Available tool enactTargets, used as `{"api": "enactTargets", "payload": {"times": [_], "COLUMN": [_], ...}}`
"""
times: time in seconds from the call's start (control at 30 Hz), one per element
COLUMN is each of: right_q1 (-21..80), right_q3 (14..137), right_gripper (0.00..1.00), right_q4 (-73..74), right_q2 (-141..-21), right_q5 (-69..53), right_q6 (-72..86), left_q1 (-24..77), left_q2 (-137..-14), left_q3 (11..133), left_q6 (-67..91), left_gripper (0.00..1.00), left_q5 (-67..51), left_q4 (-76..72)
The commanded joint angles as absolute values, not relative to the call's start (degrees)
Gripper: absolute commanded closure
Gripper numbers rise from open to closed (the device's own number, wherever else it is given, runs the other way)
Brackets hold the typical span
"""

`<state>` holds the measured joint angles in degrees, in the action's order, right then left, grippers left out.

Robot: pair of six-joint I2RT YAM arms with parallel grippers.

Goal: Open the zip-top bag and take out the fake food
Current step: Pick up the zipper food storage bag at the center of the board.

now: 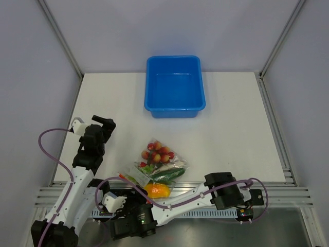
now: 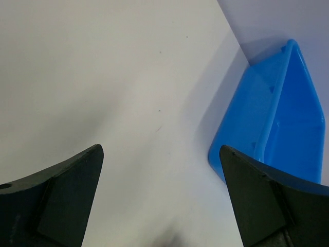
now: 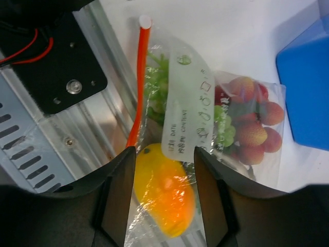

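The zip-top bag (image 1: 162, 167) lies closed near the table's front edge, with its near end over the metal rail. Its orange-red zip strip (image 3: 140, 87) runs along the left side in the right wrist view. Inside are an orange-yellow pepper (image 3: 164, 195), green vegetables (image 3: 154, 82) and a cluster of red balls (image 3: 252, 128). My right gripper (image 3: 163, 200) is open, with its fingers on either side of the pepper end of the bag (image 3: 205, 118). My left gripper (image 1: 105, 123) is open and empty above bare table, left of the bag.
A blue tub (image 1: 175, 86) stands at the back middle of the table and shows in the left wrist view (image 2: 277, 118). A slotted metal rail (image 1: 277, 193) runs along the near edge. The enclosure's walls stand on three sides.
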<state>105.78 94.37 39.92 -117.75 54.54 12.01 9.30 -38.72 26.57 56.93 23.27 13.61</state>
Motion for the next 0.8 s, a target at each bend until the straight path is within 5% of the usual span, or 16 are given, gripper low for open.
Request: {"api": "enactTargets", "payload": {"times": [0.0, 0.77], "right_q1": [106.4, 107.1], "right_q3": [99.2, 106.3], "right_gripper": [0.43, 0.24], "right_q4": [48.4, 63.1], "right_q2": [-120.5, -136.0], "right_q5": [57.6, 64.1], "right_q6": [20.3, 36.5], "left_q1": [8.7, 7.2], "left_q2": [-38.9, -40.7], "left_q3": [29.3, 30.6], "left_q6": [57.4, 57.5], "left_gripper": [0.01, 0.01], "left_q5": [26.4, 27.9], "left_q4": [15.3, 18.5]}}
